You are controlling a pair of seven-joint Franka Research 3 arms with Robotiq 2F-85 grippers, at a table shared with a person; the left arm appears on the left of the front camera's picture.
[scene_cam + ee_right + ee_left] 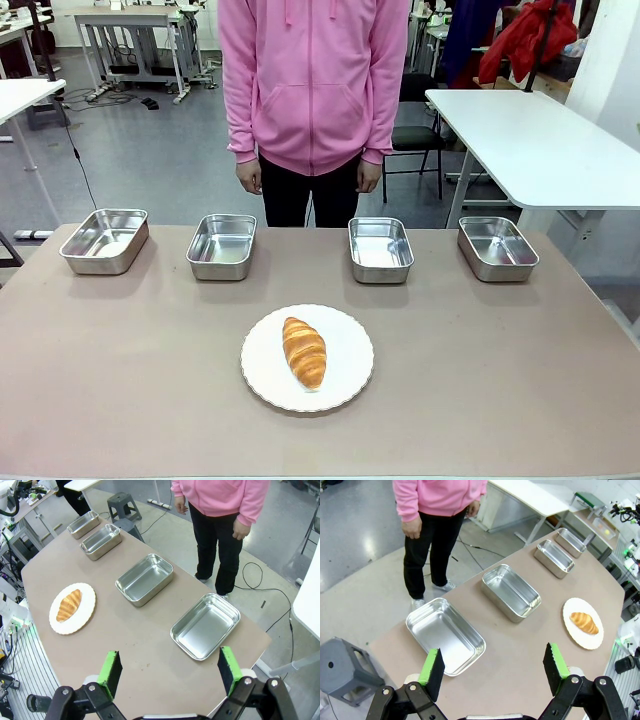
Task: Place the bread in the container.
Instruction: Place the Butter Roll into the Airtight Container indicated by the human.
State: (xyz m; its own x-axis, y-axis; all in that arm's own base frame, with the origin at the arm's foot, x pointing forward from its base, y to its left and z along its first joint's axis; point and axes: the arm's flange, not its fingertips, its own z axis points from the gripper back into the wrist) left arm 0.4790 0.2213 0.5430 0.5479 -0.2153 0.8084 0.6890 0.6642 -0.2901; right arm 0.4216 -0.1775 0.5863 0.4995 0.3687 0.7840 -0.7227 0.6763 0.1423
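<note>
The bread (304, 352), a golden-brown croissant, lies on a round white plate (345, 368) at the table's front middle. Several look-alike steel pans stand empty in a row behind it; which one is the container I cannot tell. My left gripper (493, 670) hangs open and empty high over the table's left end, short of the nearest pan (470, 652), with the bread (584, 622) far off. High over the right end, my right gripper (169, 671) is also open and empty, short of a pan (186, 640); the bread (69, 605) lies far to its left.
A person in a pink hoodie (312, 80) stands at the far edge, behind the middle pans, hands down at the sides. A white table (540, 150) stands off to the back right. A grey stool (345, 672) sits on the floor by the left end.
</note>
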